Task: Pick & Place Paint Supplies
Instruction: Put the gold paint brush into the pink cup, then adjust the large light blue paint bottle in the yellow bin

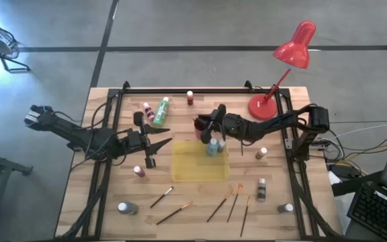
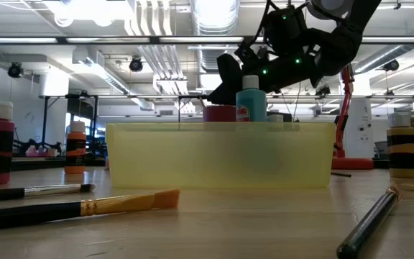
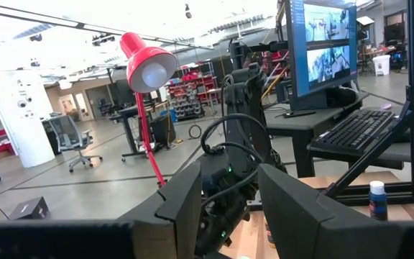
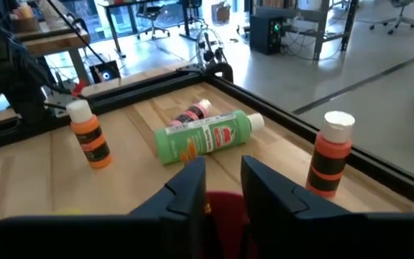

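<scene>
A light blue paint bottle (image 1: 212, 146) stands upright in the yellow tray (image 1: 200, 171) at its far edge, and in the low view its grey-white cap and labelled body (image 2: 251, 101) rise above the tray's translucent front wall (image 2: 221, 162); the right gripper (image 1: 210, 128) hangs just over and behind that bottle, beside a red cup (image 1: 200, 125), and the right wrist view shows its two dark fingers (image 4: 185, 191) standing a narrow gap apart with the red rim of the cup between and below them, though whether they touch anything I cannot tell; the other supplies lie spread over the wooden table (image 1: 113, 195): a green bottle (image 1: 161, 110) on its side with a pink bottle (image 1: 148, 111) just beside it near the far rail, a dark red bottle (image 1: 190, 97) upright farther along, a white-capped bottle (image 1: 139, 171) left of the tray, another capped bottle (image 1: 127, 208) at the near left, a brown bottle (image 1: 261, 154) and a dark-banded one (image 1: 262, 189) to the right of the tray; several thin brushes (image 1: 220, 205) with orange tips lie near the front edge; the left gripper (image 1: 154, 151) waits left of the tray with its fingers (image 3: 182, 205) apart and holding nothing; a red desk lamp (image 1: 284, 67) stands at the far right corner.
</scene>
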Robot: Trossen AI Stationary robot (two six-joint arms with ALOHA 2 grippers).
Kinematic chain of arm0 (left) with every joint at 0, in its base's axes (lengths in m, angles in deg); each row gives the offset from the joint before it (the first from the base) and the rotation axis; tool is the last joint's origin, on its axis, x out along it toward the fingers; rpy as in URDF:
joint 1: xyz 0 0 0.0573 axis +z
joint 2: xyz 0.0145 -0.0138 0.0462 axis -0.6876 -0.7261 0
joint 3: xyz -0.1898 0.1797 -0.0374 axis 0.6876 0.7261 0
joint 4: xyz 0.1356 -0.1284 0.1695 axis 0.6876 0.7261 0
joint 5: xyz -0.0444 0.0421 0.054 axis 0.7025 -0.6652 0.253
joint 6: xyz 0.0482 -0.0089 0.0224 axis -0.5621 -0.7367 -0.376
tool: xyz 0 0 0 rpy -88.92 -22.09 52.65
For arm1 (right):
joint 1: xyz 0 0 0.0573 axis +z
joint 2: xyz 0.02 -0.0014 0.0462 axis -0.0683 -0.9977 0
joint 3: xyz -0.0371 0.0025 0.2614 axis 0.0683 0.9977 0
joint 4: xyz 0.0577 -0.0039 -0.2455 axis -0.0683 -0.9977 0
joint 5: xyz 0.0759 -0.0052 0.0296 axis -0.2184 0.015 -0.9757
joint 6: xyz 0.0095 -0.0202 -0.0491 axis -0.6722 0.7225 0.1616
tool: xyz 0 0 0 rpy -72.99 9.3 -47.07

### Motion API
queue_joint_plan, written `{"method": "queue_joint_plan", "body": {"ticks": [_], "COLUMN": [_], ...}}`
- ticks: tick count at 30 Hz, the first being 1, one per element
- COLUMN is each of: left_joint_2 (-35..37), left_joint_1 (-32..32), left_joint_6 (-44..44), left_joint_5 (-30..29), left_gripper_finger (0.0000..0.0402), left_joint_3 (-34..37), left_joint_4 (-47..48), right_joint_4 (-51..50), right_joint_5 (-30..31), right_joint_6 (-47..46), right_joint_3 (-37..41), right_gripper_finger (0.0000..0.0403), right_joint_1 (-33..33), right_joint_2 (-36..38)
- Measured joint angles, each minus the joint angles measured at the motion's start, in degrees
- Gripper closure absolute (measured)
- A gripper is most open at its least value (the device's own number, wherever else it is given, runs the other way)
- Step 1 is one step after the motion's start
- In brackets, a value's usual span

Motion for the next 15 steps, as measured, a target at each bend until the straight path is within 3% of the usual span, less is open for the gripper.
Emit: {"method": "queue_joint_plan", "body": {"ticks": [6, 15], "left_joint_2": [0.0, 0.0], "left_joint_1": [0.0, 0.0], "left_joint_6": [0.0, 0.0], "left_joint_5": [0.0, 0.0], "left_gripper_finger": [0.0257, 0.0257], "left_joint_3": [0.0, 0.0], "left_joint_4": [0.0, 0.0], "right_joint_4": [-0.1, -4.1], "right_joint_5": [-0.4, -12.5], "right_joint_6": [0.4, 2.9], "right_joint_3": [-0.5, -2.4], "right_gripper_finger": [0.0278, 0.0261], "right_joint_1": [0.0, 0.4], "right_joint_2": [3.9, 14.4]}}
